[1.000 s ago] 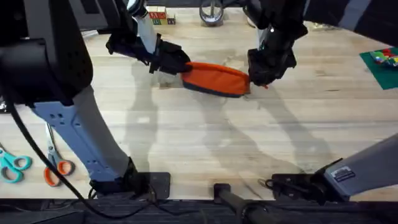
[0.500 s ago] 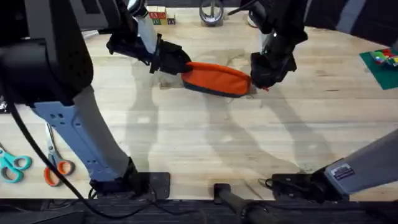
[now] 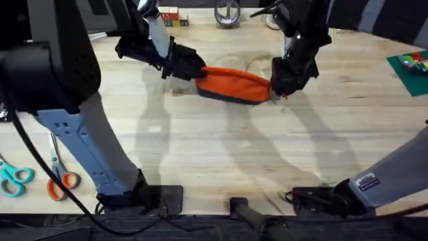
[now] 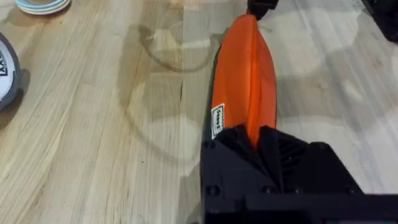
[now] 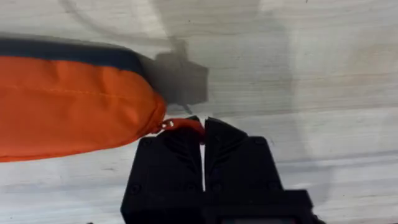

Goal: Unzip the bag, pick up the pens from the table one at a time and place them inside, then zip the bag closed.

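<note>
The orange bag (image 3: 233, 84) with its dark grey underside lies on the wood table (image 3: 221, 154) at the middle far side. My left gripper (image 3: 190, 69) is shut on the bag's left end; the left wrist view shows the orange fabric (image 4: 249, 81) pinched between its black fingers. At the bag's right end my right gripper (image 3: 281, 88) is shut on the small orange pull tab (image 5: 186, 124), which sticks out from the bag (image 5: 68, 106) in the right wrist view. The pens are out of view.
Orange-handled scissors (image 3: 61, 179) and teal scissors (image 3: 15, 178) lie at the near left. A green mat (image 3: 409, 70) with small pieces is at the far right. Small blocks (image 3: 169, 16) and a tape roll (image 3: 228, 13) sit at the far edge.
The right arm has moved slightly down at the bag's right end. The left gripper and the bag have stayed in place.
</note>
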Available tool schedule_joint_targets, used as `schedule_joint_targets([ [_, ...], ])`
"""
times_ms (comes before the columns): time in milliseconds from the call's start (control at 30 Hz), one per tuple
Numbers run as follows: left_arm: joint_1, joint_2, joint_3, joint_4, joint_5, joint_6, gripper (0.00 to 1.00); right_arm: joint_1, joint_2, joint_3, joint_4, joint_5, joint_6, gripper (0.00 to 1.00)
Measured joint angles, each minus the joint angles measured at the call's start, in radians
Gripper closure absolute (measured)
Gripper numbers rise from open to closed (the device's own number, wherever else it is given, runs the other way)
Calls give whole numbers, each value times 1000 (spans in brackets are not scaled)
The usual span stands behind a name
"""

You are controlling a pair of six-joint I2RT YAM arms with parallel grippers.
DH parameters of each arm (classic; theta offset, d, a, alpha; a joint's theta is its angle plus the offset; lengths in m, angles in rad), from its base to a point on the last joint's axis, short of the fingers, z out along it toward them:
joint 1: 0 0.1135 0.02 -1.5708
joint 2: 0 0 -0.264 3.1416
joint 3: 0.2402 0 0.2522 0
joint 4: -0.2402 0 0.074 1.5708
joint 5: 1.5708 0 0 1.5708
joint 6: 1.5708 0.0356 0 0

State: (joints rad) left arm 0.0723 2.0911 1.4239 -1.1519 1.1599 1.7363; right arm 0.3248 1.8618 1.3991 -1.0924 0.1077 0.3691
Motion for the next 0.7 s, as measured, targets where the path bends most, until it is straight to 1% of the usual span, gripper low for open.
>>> schedule_joint_targets([
  [267,0,0,0,-1,0,0,959,-1,-18,-1,-19,0,0,970],
  [533,0,0,0,-1,-1,0,959,-14,-164,-11,-56,1,1,967],
  [567,0,0,0,0,-3,0,959,-18,-187,-12,-73,20,4,878],
  [667,9,0,0,0,-4,0,959,-40,-266,-21,-103,58,4,441],
  [700,12,0,0,0,-4,0,959,-45,-288,-21,-102,67,4,309],
])
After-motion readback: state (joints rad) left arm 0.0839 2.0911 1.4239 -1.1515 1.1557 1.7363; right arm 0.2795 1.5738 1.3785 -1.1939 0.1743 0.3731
